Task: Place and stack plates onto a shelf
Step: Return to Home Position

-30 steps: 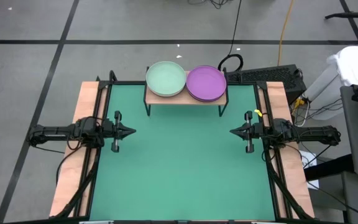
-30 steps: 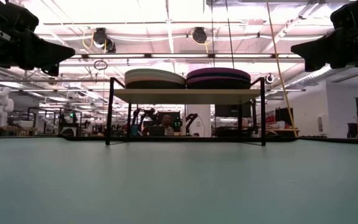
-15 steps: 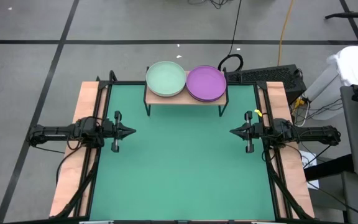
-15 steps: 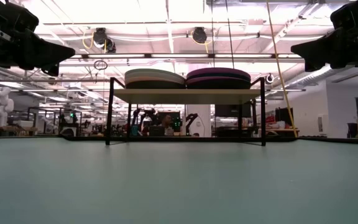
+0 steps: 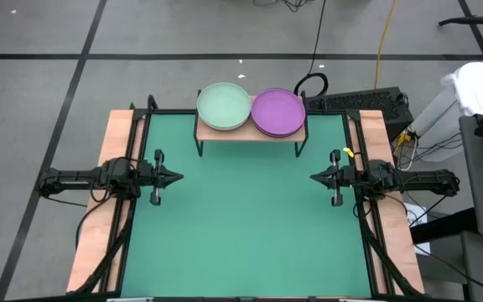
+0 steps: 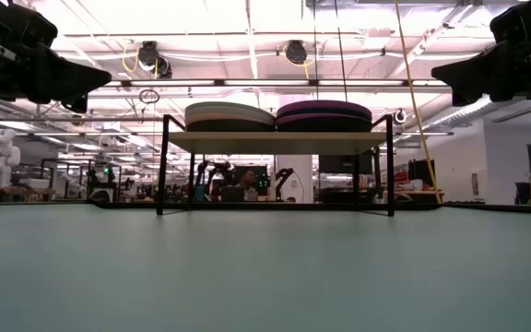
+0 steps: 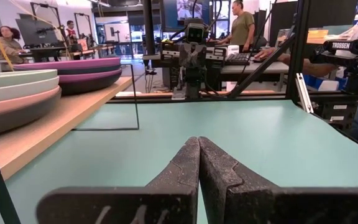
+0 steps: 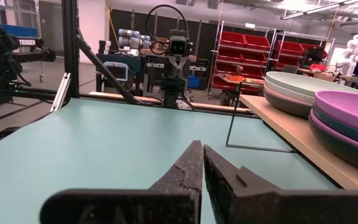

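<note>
Plates (image 5: 224, 106) stacked on shelf (image 5: 250, 134), tabletop's far edge; left gripper (image 5: 177, 176), right gripper (image 5: 315, 177) pressed together, empty; risk: bumped shelf topples stacks.

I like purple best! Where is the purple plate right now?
In the high view the purple plate tops the right-hand stack on the wooden shelf at the far edge of the table, beside the light green plate.

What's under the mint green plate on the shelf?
Rims of a pale plate, a pink plate and a dark plate show beneath the mint green plate; their faces are covered.
</note>
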Robot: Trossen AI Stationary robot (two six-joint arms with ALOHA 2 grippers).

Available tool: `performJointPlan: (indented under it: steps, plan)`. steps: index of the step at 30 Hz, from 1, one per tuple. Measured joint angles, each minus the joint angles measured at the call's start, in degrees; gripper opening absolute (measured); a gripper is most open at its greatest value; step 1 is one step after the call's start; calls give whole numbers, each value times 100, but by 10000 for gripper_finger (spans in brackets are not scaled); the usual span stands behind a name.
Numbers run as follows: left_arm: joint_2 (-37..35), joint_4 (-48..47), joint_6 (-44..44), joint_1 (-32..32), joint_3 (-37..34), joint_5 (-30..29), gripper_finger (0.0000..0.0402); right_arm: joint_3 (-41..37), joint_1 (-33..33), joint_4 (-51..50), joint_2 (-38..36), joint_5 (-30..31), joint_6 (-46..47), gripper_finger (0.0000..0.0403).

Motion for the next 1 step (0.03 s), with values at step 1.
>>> performJointPlan:
  steps: [1]
  plan:
    - [0,1,0,0,0,0,5,0,0,0,0,0,0,0]
